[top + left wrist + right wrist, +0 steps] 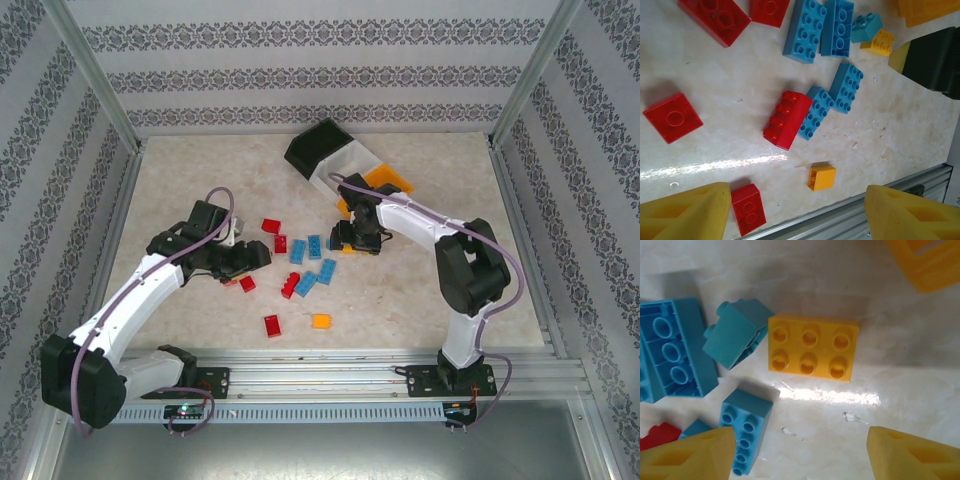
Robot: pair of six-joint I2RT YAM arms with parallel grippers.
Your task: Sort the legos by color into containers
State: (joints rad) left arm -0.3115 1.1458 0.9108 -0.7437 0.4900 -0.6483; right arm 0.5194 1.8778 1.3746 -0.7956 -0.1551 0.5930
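orange six-stud brick (813, 347) lies studs up just ahead of the right gripper (800, 457), whose jaws stand wide apart with nothing between them; a blue brick (746, 437) sits just beside one of its fingertips. the left gripper (797, 215) is likewise spread and holds nothing, with a small red brick (747, 209) just inside one yellow fingertip (685, 212) and a small orange brick (821, 178) just ahead of the gap. the rest of the legos (305, 283), red and blue, lie loose on the desk (450, 300) between the two grippers. the containers (345, 165), black, white and orange in a row, sit beyond the right gripper, the orange one nearest to it.
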